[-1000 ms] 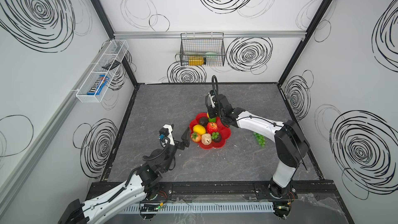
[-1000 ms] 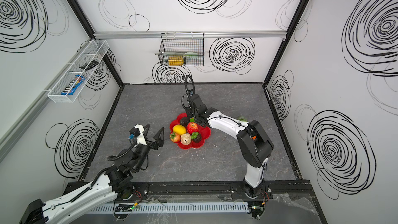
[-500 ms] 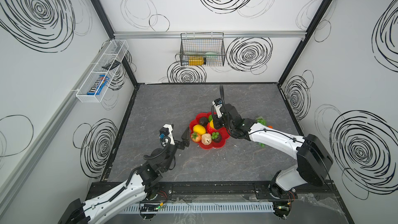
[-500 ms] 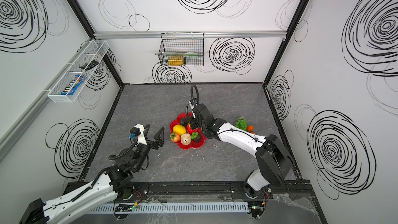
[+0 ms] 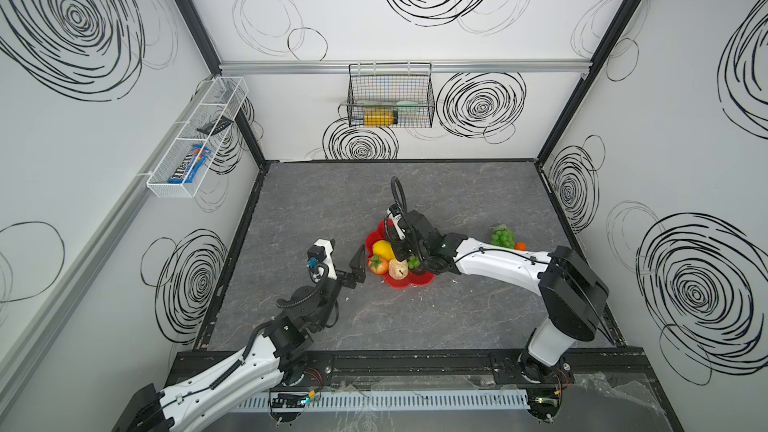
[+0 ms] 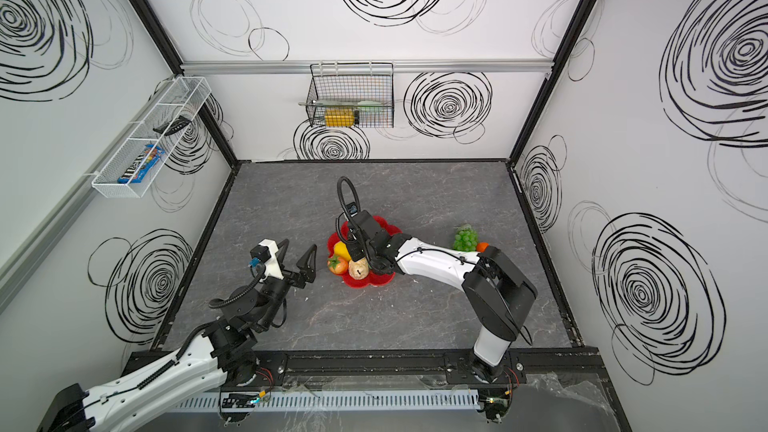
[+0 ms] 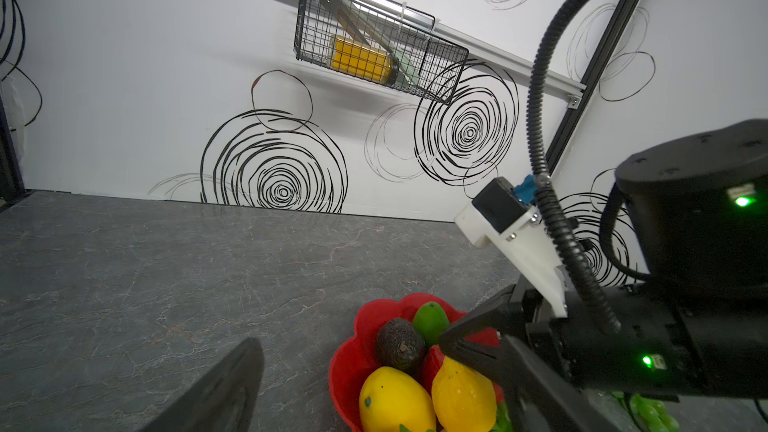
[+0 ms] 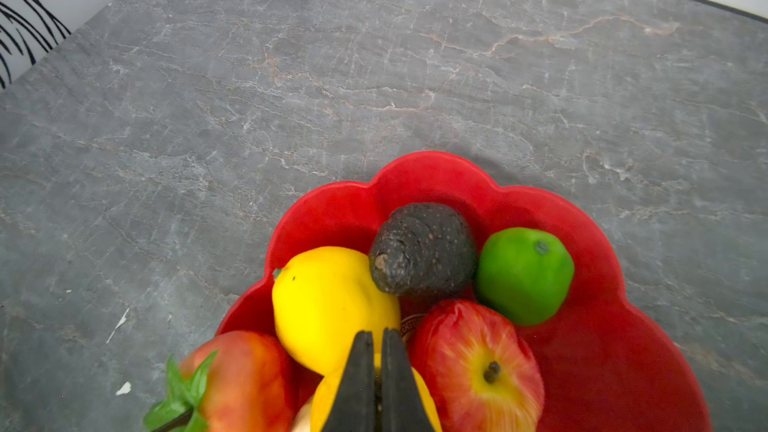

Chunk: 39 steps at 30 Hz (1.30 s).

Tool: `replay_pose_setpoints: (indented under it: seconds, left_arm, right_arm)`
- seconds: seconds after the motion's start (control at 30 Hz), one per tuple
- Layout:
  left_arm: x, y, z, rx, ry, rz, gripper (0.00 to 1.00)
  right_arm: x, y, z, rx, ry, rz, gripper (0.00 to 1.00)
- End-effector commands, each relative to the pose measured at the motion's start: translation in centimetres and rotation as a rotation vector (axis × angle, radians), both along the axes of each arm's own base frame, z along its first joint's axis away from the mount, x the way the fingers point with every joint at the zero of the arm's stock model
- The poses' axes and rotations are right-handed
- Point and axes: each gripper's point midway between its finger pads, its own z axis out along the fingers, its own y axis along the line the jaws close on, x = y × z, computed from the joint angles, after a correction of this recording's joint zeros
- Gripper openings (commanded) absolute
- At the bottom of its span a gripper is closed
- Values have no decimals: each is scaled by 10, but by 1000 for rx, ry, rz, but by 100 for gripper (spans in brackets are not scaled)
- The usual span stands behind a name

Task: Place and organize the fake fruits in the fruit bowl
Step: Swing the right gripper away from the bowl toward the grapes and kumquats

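Right gripper (image 8: 376, 342) now farther across fruit bowl (image 8: 436, 160), jaws together; left gripper (image 6: 297, 249) agape; two lemons (image 7: 395, 401), one avocado (image 8: 419, 247).

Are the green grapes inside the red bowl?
No, the green grapes lie on the gray table, well apart from the fruit bowl.

Grey marbled desk (image 5: 332, 201): red fruit bowl (image 5: 409, 282) sits near centre. Green grapes (image 5: 502, 238) and tiny orange (image 5: 519, 246) lie at the bowl's 3 o'clock, just beside each other.
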Motion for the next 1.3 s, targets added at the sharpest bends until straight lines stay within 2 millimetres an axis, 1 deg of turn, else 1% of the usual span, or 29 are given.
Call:
replay_pose_setpoints:
  seconds: [0.0,0.17,0.27,0.33,0.43,0.53,0.57,0.67,0.7,0.77,0.8,0.87,0.97,1.0,1.03,1.13,1.23,1.27]
  left_arm:
    - [0,3,9,-38,-28,3,92]
    - [0,2,9,-37,-30,1,92]
    - [0,3,9,-38,-29,4,92]
    - [0,3,9,-37,-30,2,92]
    - [0,3,9,-37,-29,2,92]
    - [0,3,9,-39,-28,3,92]
    - [0,3,9,-40,-28,1,92]
    - [0,2,9,-43,-27,-1,92]
    - [0,3,9,-44,-25,-1,92]
    - [0,2,9,-46,-23,-5,92]
    - [-1,2,9,-50,-23,-7,92]
    - [-1,2,9,-54,-21,-8,92]
    - [-1,1,10,-59,-20,-13,92]
    - [-1,1,9,-60,-18,-14,92]
    - [-1,1,10,-63,-19,-17,92]
    - [-1,1,10,-70,-17,-18,92]
    - [-1,0,10,-73,-15,-23,92]
    - [-1,0,10,-76,-15,-25,92]
  right_arm:
    - [7,2,8,6,-21,-26,8]
    - [4,5,11,18,-26,-17,22]
    - [5,4,14,20,-30,-19,33]
    - [5,3,17,21,-33,-23,37]
    - [5,1,27,30,-45,-28,42]
    - [5,-7,43,39,-68,-54,48]
    - [5,-12,52,44,-80,-64,50]
    - [8,-33,74,69,-106,-97,55]
    - [11,-44,80,78,-112,-116,55]
    - [21,-74,87,76,-148,-181,56]
    - [26,-92,88,63,-165,-223,58]
    - [38,-128,84,46,-148,-301,60]
    - [55,-193,67,9,-97,-469,61]
    - [59,-219,59,-10,-72,-547,61]
    - [61,-245,50,-26,-41,-628,62]
    - [59,-307,27,-34,27,-798,62]
    - [50,-354,13,30,65,-921,62]
    - [47,-366,11,59,71,-953,63]
